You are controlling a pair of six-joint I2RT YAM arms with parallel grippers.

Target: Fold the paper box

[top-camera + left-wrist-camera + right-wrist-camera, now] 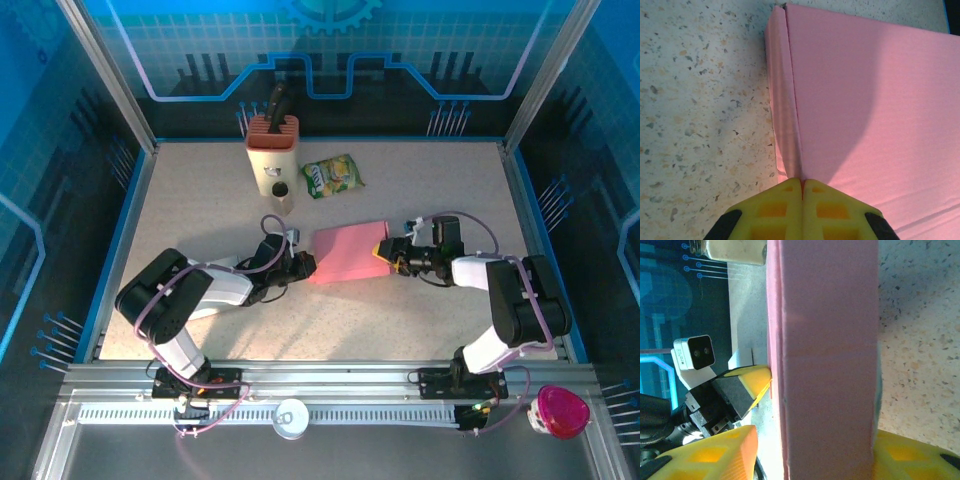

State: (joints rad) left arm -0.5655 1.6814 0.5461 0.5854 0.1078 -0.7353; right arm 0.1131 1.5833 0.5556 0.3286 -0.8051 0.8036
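Top cam's bright and even, bluish tint off the walls (60, 200). Left wrist: soft round shadow on the pink box (875, 100) right ahead of the left gripper (801, 186), fingers (775, 210) blurry. Right wrist: blown-out glare beside the right gripper (815, 440), soft focus there too.

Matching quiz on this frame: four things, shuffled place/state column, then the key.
1 paper box
2 knife block
3 left gripper
4 right gripper

a shut, tips at the box's edge
b at the back, beside the snack bag
c pink, between the two grippers
d fingers either side of the box

Pairs: 1-c, 2-b, 3-a, 4-d
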